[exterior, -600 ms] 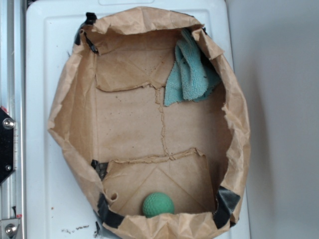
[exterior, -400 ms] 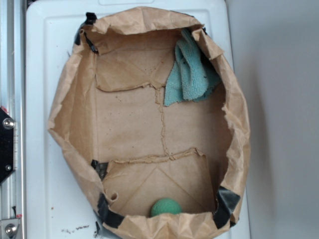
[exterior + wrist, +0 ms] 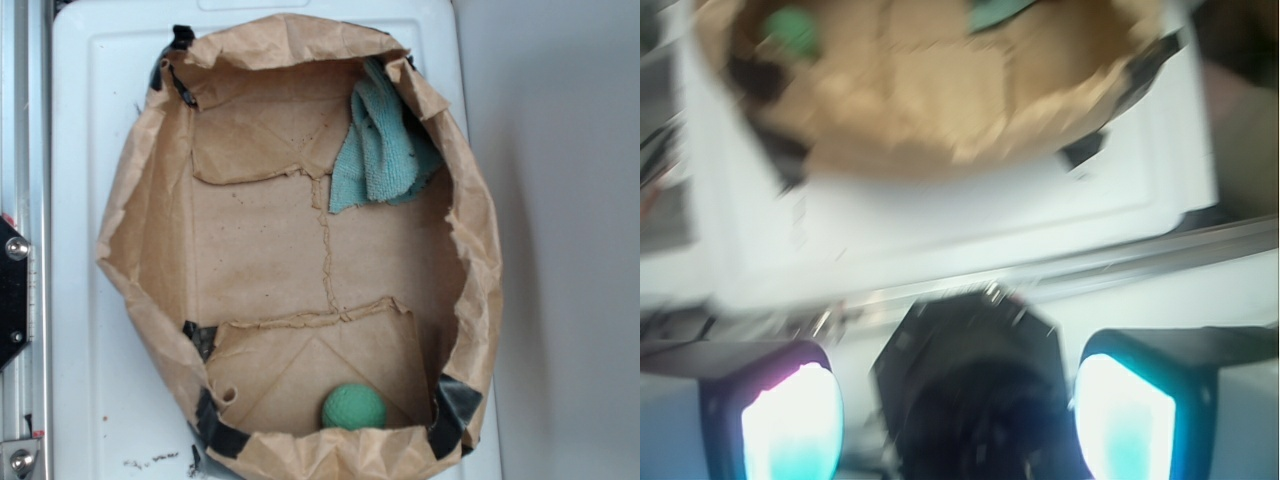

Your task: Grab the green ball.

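End effector (image 3: 958, 420) spread, green ball (image 3: 354, 407) well apart.

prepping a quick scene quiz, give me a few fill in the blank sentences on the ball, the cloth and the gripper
1. The green ball lies inside the paper ____.
2. The teal cloth lies in the bag's ____ right corner, fully inside.
3. In the wrist view, the gripper's fingers stand wide ____, holding nothing.

Missing words: bag; far; apart
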Tool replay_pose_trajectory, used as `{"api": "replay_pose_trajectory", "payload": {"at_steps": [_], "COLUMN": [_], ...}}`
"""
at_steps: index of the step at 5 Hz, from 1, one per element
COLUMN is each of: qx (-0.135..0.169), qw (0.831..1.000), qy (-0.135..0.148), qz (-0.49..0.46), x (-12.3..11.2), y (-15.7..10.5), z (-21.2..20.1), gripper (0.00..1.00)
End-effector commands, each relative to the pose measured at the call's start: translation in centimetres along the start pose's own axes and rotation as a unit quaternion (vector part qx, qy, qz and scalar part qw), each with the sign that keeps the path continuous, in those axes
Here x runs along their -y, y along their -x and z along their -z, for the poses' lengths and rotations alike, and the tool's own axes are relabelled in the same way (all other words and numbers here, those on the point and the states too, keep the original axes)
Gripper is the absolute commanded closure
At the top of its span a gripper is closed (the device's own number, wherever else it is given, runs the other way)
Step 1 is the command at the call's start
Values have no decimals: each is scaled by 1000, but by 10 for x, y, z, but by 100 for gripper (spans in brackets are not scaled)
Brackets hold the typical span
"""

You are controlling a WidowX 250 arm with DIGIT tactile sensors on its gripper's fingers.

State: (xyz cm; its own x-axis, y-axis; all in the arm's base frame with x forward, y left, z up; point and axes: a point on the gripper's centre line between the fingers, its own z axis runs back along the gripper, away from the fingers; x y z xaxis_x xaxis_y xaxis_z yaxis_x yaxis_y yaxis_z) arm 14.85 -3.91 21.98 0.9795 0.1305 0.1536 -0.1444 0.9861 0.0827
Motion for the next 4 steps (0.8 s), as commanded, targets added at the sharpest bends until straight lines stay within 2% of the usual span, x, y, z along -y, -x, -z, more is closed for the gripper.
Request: {"api": "replay_pose_trajectory", "payload": {"at_steps": [1,2,4], "qx": [8,14,39], "qw": [995,994,996], "qy": [-82,-81,-31], "qz": [-55,-73,-72], "x": [21,8,-29], "y": [-34,-48,-76], "z": [30,42,57], "gripper": [0,0,0]}}
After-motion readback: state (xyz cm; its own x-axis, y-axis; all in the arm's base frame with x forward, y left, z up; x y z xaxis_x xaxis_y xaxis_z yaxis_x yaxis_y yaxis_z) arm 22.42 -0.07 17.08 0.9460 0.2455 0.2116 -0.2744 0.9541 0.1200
